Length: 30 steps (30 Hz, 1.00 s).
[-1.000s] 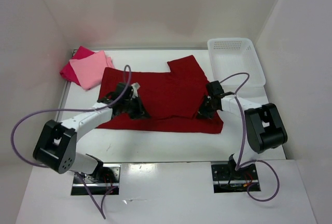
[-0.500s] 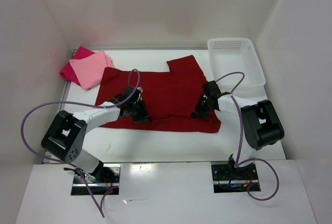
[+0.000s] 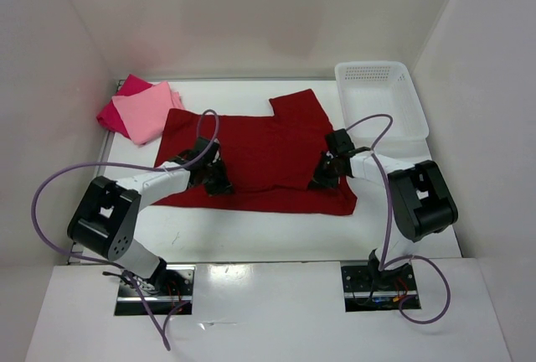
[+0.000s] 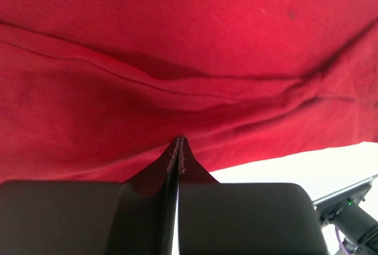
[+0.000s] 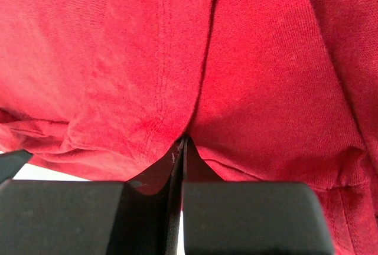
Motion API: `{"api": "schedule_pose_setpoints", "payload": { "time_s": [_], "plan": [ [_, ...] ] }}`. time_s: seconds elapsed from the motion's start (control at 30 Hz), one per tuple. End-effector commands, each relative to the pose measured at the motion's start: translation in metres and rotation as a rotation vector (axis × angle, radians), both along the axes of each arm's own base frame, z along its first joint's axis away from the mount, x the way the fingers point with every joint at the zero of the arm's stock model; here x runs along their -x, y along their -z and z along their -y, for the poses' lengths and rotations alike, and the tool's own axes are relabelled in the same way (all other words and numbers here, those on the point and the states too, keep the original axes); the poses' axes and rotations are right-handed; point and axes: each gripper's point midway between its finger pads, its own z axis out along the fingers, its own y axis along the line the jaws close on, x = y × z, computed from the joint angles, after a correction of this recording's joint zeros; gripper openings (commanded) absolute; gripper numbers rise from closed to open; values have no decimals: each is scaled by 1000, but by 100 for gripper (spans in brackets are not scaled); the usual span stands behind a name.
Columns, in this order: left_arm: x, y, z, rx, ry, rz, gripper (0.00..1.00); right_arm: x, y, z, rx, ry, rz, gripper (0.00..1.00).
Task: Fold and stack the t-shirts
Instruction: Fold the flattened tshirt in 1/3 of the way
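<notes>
The dark red t-shirt [image 3: 268, 148] lies spread across the middle of the table, one sleeve pointing to the far side. My left gripper [image 3: 219, 184] is shut on its cloth near the lower left, and my right gripper [image 3: 318, 181] is shut on it near the lower right. In the left wrist view the left gripper [image 4: 179, 140] pinches a pucker of the dark red t-shirt [image 4: 189, 42]. In the right wrist view the right gripper [image 5: 184, 140] does the same on the dark red t-shirt [image 5: 118, 48]. The pale pink t-shirt [image 3: 149, 111] lies folded on the crimson-pink t-shirt [image 3: 110, 116] at the far left.
A white lattice basket [image 3: 373, 67] stands at the far right corner, next to the shirt's right edge. White walls close in the table on the left, back and right. Purple cables loop over both arms.
The right gripper has slid a little left with the cloth, drawing the shirt's lower right corner inward. The left arm's elbow has swung in, its gripper coming down on the lower left cloth.
</notes>
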Motion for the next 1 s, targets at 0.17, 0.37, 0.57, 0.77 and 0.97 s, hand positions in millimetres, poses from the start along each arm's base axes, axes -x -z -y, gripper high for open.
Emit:
{"api": "schedule_pose_setpoints", "payload": {
  "time_s": [0.17, 0.37, 0.57, 0.77, 0.97],
  "plan": [
    [-9, -10, -11, -12, -2, 38, 0, -49, -26, -25, -58, -25, 100, 0],
    [-15, -23, -16, -9, -14, 60, 0, -112, -44, -64, -127, -71, 123, 0],
    [-23, -44, -22, 14, -31, 106, 0, -140, -113, -85, -207, -99, 251, 1],
    [-25, -49, -21, 38, -38, 115, 0, -74, -85, -40, 21, -100, 222, 28],
    [-20, -43, -21, 41, -33, 101, 0, -15, -55, -5, 93, -44, 150, 32]
  ]
}}
